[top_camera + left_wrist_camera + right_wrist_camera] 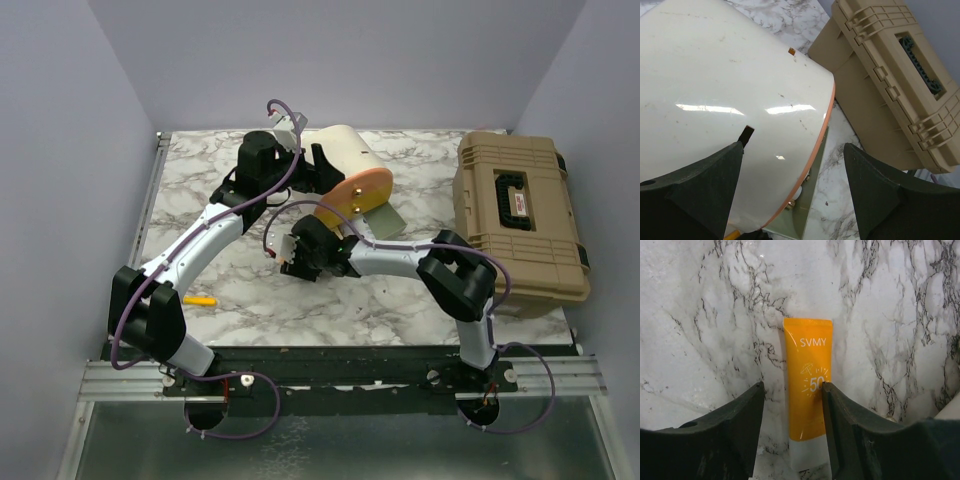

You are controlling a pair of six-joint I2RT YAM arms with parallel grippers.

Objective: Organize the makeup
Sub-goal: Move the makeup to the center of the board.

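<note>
Straddling the orange tube (807, 365), the right claw (792, 386) hangs low over the tabletop (700, 315) with its fingers apart. The left finger stands clear of the tube's edge, with bare marble showing between them. The right finger overlaps the tube's other edge, and whether it touches I cannot tell. The tube lies flat, its whitish cap end toward the wrist and its crimped end pointing away; "SVMY" and "50" are printed on its face. From above, this claw sits near the middle of the tabletop, just in front of the round case (352, 160).

The left claw (794, 146) is also apart. Its left finger is up against the glossy cream wall of the round case and its right finger stands off from it over open marble, so nothing is clamped. The case lies on its side toward the back of the tabletop, its orange rim facing forward and to the right. A pale greenish open drawer juts out under that rim. Just beyond it on the right sits the tan toolbox (890, 75), lid shut.

A yellow pen (202, 299) lies on the marble near the front left, beside the left arm's elbow and well apart from both claws.
</note>
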